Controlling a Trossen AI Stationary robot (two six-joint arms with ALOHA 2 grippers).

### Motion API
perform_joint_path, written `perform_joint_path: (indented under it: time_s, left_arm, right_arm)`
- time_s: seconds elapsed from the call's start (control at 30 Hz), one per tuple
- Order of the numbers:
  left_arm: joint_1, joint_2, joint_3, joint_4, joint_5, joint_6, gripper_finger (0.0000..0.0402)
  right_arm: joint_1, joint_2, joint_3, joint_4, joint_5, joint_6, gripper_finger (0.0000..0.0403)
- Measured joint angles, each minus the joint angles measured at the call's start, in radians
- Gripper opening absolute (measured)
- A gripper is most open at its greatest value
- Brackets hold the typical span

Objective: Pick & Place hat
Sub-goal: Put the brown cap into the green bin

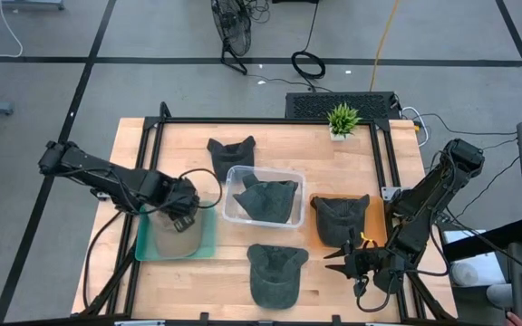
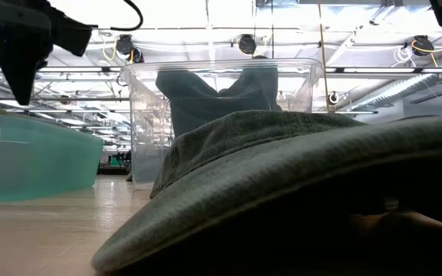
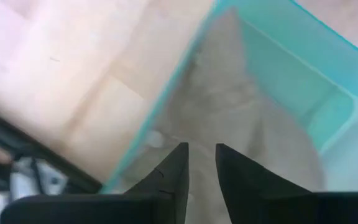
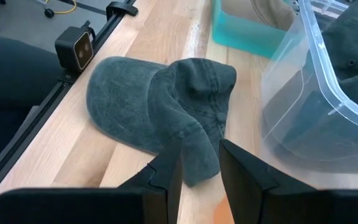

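On the wooden table (image 1: pixel 279 136), amid grey flooring, both the left gripper (image 1: pixel 185 215) and the right gripper (image 1: pixel 347 263) show slightly parted jaws.

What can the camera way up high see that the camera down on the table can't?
Only the high view shows the little green plant, the hat by the far edge, the hat on the orange mat and the whole right end effector.

Only the low view shows the ceiling lights of the room behind.

Both show the clear bin with a hat in it, the teal bin, the near hat and the left end effector above the teal bin.
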Motion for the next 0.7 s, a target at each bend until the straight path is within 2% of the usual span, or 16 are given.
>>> perform_joint_path:
  time_s: [0.1,0.23,0.33,0.47,0.57,0.7]
  left_arm:
    - [-0.002,0.032,-0.017,0.026,0.05,-0.001,0.009]
    - [-0.008,0.072,-0.064,0.037,0.041,0.0,0.009]
    - [-0.008,0.098,-0.14,0.157,0.034,0.018,0.009]
    - [-0.008,0.114,-0.233,0.325,0.082,0.051,0.009]
    - [0.002,0.113,-0.24,0.288,0.107,0.063,0.009]
    - [0.02,0.082,-0.19,0.121,0.125,0.07,0.009]
  right_arm:
    - [0.002,0.0,0.0,0.0,-0.003,0.013,0.0093]
    - [0.007,0.0,0.0,0.0,-0.004,0.016,0.0093]
    - [0.007,0.0,0.0,-0.001,-0.004,0.016,0.0093]
    - [0.008,0.0,0.0,-0.001,-0.004,0.016,0.0093]
    - [0.008,0.0,0.0,-0.001,-0.004,0.013,0.0093]
    - [0.003,0.0,0.0,-0.001,-0.004,0.007,0.0093]
